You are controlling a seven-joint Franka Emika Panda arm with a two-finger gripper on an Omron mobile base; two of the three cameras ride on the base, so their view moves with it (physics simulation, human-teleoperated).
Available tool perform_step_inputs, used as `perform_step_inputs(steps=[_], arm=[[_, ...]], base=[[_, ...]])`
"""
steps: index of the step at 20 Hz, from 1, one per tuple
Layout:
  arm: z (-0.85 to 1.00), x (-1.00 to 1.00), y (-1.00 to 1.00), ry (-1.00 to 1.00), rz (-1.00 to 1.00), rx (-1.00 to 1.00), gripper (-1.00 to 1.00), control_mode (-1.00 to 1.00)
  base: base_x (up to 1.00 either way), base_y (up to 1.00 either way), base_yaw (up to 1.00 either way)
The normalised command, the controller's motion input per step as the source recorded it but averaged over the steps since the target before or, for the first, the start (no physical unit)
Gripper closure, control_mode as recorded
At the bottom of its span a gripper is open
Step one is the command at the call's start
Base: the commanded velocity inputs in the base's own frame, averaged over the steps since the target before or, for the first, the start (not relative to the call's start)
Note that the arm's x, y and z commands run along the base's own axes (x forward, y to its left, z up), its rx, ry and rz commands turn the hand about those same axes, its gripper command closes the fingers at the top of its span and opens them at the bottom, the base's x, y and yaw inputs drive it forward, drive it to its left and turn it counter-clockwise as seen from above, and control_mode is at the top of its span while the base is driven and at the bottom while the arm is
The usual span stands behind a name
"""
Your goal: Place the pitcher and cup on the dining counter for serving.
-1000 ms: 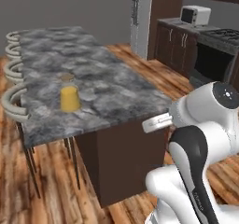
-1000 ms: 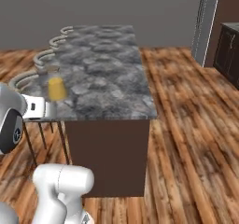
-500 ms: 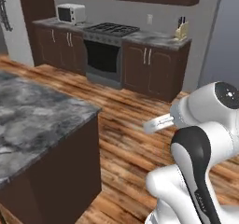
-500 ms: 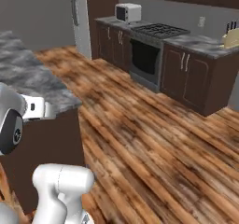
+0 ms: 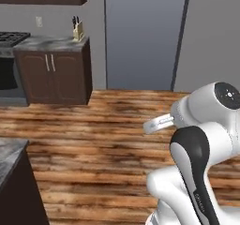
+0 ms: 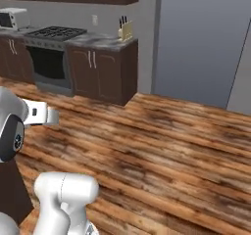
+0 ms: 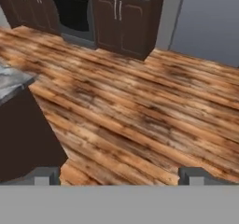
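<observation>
Left base view: the dining counter (image 5: 11, 153) corner sits at near left; wooden floor (image 5: 108, 139) beyond. Right base view: stove (image 6: 51, 58) and cabinets far left. Hand view: the gripper (image 7: 119, 175) is wide open and empty. Turning away from the cup.

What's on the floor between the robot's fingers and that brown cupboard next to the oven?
Nothing: in the hand view, bare wooden floor runs from the open gripper to the brown cupboard beside the oven.
</observation>
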Motion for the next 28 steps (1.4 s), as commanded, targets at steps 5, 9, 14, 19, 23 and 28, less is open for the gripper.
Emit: perform_step_inputs(steps=[5, 9, 14, 19, 23, 28], arm=[[0.00, 0.00, 0.00, 0.00, 0.00, 0.00, -1.00, 1.00], [0.00, 0.00, 0.00, 0.00, 0.00, 0.00, -1.00, 1.00], [0.00, 0.00, 0.00, 0.00, 0.00, 0.00, -1.00, 1.00], [0.00, 0.00, 0.00, 0.00, 0.00, 0.00, -1.00, 1.00], [0.00, 0.00, 0.00, 0.00, 0.00, 0.00, -1.00, 1.00], [0.00, 0.00, 0.00, 0.00, 0.00, 0.00, -1.00, 1.00]], base=[[0.30, -0.06, -0.75], [0.28, -0.18, -0.72], [0.26, -0.39, -0.68], [0.55, -0.23, -0.62], [0.80, -0.47, -0.47], [0.74, -0.50, -0.50]])
